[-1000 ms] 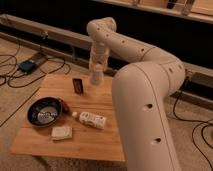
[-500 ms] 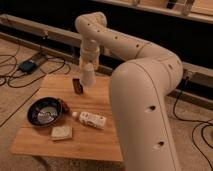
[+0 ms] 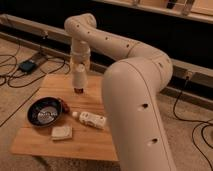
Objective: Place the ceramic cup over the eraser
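Observation:
My gripper (image 3: 80,67) hangs over the back middle of the wooden table (image 3: 100,142), shut on the white ceramic cup (image 3: 79,78), which it holds upright from above. The cup is right over the eraser (image 3: 78,91). Only the eraser's dark lower part shows under the cup's rim. The cup is clear of the table.
A black bowl (image 3: 45,111) sits at the table's left. A beige sponge-like block (image 3: 62,132) lies in front of it. A white labelled bottle (image 3: 92,119) lies on its side in the middle. My large arm (image 3: 135,100) covers the table's right side. Cables and a power brick (image 3: 27,65) lie on the floor to the left.
My gripper with the cup has moved left, from right of the eraser to directly over it. The eraser is now mostly covered.

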Robot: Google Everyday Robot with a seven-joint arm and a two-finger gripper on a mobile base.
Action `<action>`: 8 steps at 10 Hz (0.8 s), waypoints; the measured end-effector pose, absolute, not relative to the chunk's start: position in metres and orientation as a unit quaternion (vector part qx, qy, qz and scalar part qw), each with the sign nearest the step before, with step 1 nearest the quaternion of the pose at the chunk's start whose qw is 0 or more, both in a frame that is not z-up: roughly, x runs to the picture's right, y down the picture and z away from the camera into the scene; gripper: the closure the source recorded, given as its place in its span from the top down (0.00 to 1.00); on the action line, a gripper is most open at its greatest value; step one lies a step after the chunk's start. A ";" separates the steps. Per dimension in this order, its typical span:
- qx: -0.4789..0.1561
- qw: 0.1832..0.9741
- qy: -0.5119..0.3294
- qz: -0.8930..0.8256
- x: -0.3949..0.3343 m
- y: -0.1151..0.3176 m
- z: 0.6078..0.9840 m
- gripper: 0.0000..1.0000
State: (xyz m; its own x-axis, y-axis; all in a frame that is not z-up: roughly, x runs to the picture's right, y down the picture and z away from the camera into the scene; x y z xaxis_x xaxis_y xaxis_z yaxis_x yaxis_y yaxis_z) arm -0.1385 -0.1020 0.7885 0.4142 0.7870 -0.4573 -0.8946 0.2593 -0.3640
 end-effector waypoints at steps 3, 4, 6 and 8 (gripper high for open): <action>-0.281 0.806 0.084 0.515 -0.153 -0.102 0.801 0.00; -0.273 0.813 0.080 0.509 -0.157 -0.102 0.806 0.00; -0.263 0.820 0.072 0.503 -0.163 -0.103 0.814 0.00; -0.254 0.826 0.067 0.500 -0.168 -0.101 0.821 0.00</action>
State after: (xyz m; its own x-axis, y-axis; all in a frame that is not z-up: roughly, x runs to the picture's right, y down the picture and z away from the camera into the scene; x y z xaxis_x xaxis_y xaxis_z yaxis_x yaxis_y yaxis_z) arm -0.1675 -0.1007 0.8213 0.4918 0.7910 -0.3640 -0.8589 0.3722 -0.3518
